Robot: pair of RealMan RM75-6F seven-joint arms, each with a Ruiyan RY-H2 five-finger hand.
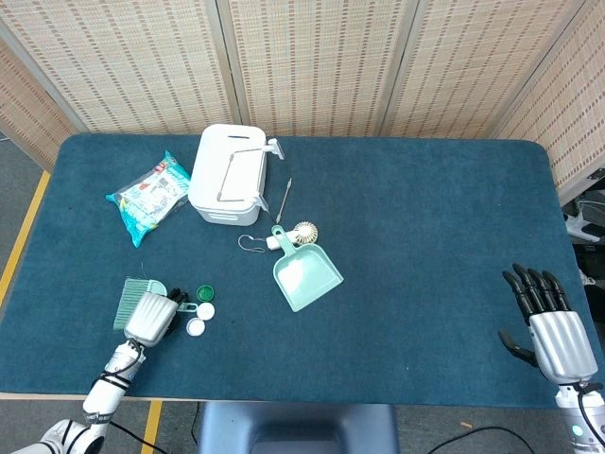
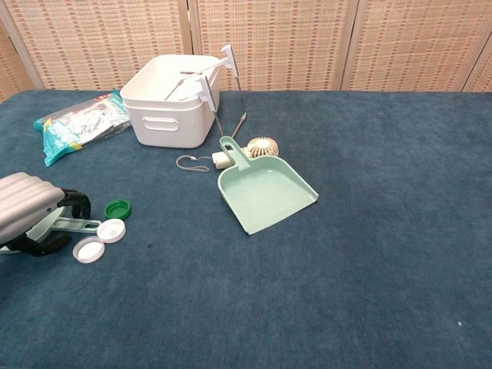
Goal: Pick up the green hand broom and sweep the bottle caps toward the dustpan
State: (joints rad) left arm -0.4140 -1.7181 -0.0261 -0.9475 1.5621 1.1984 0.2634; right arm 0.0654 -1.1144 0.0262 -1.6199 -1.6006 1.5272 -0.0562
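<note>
The green hand broom (image 1: 132,290) lies flat at the table's front left, its handle (image 2: 78,224) pointing right toward the caps. My left hand (image 1: 151,317) sits over the handle with its fingers (image 2: 74,202) curled around it, gripping the broom. A green cap (image 2: 117,208) and two white caps (image 2: 111,230) (image 2: 90,248) lie just right of the hand. The green dustpan (image 1: 304,274) rests mid-table, its mouth toward the front right. My right hand (image 1: 550,327) hovers at the front right edge, fingers spread, holding nothing.
A white bin (image 1: 227,175) with a wire handle stands at the back left. Left of it lies a snack packet (image 1: 149,194). A small round fan (image 1: 303,230), its wrist strap (image 1: 250,242) and a thin rod (image 1: 284,197) lie behind the dustpan.
</note>
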